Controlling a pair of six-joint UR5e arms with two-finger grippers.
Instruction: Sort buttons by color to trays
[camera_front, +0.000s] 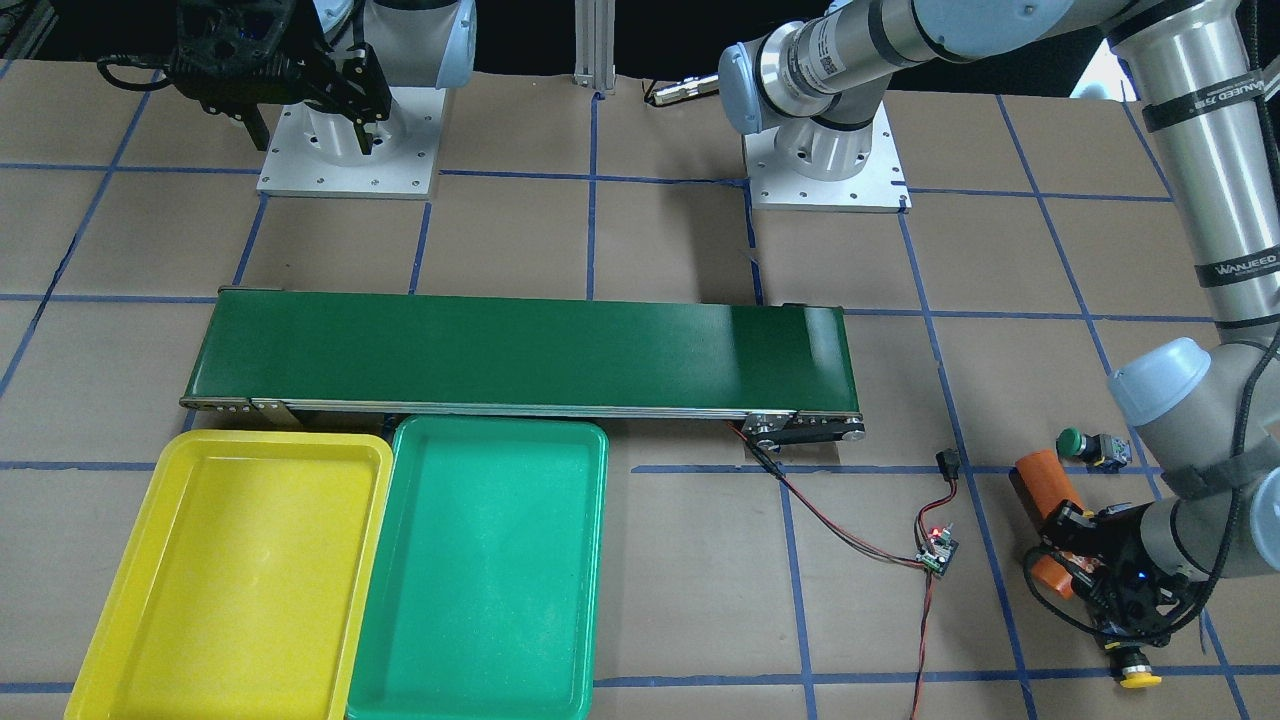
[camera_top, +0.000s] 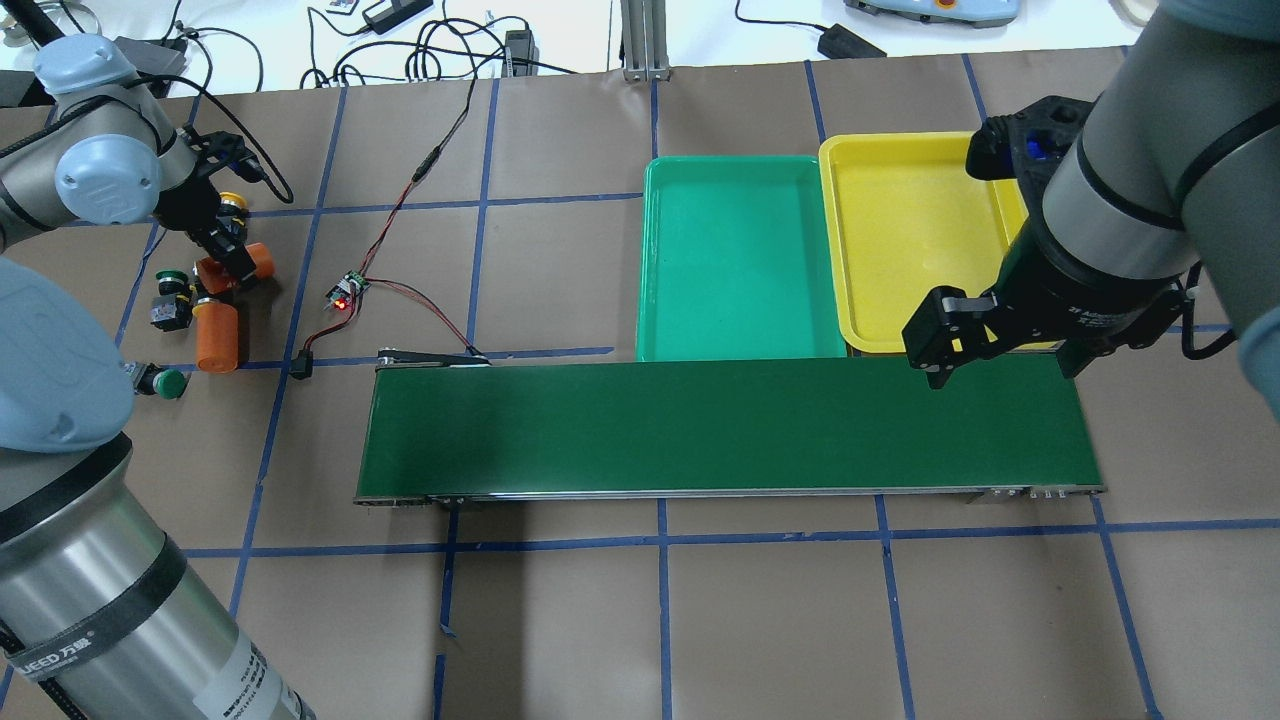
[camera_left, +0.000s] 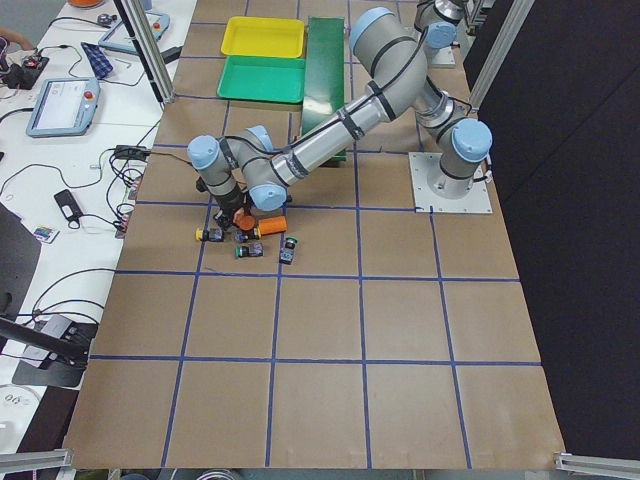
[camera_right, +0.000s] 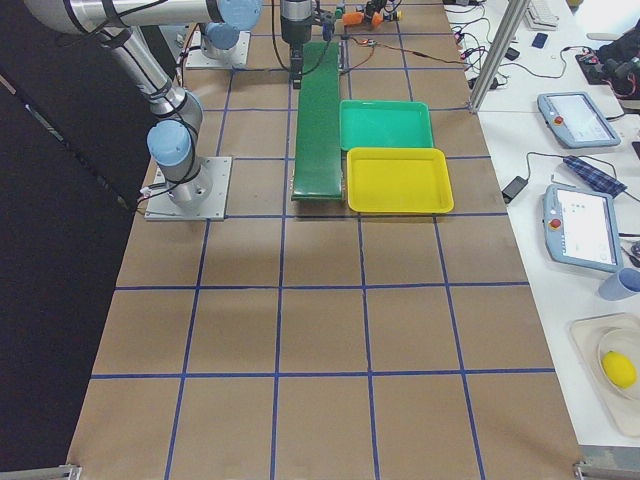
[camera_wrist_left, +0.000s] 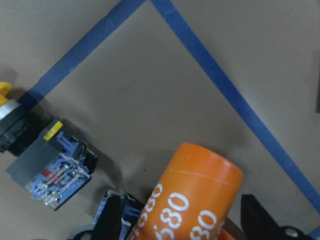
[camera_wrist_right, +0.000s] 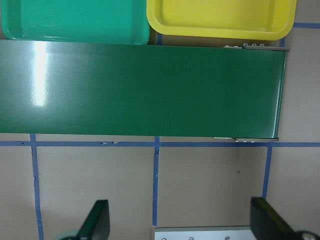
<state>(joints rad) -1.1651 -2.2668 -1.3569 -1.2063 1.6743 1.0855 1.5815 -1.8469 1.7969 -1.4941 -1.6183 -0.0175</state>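
My left gripper (camera_front: 1078, 562) is open and low over the table, its fingers (camera_wrist_left: 116, 220) either side of an orange cylinder marked 4680 (camera_wrist_left: 192, 195). A yellow button (camera_wrist_left: 30, 145) lies just beside it, also in the front view (camera_front: 1138, 674) and the overhead view (camera_top: 232, 203). Two green buttons (camera_top: 168, 287) (camera_top: 166, 382) lie nearby; one shows in the front view (camera_front: 1088, 445). The second yellow button is hidden. The yellow tray (camera_front: 230, 570) and green tray (camera_front: 490, 570) are empty. My right gripper (camera_top: 1003, 366) is open and empty above the conveyor's end.
The long dark-green conveyor belt (camera_top: 730, 425) runs between the arms' bases and the trays. A second orange cylinder (camera_top: 217, 335) lies by the buttons. A small controller board (camera_top: 347, 290) with red and black wires sits between the buttons and the belt.
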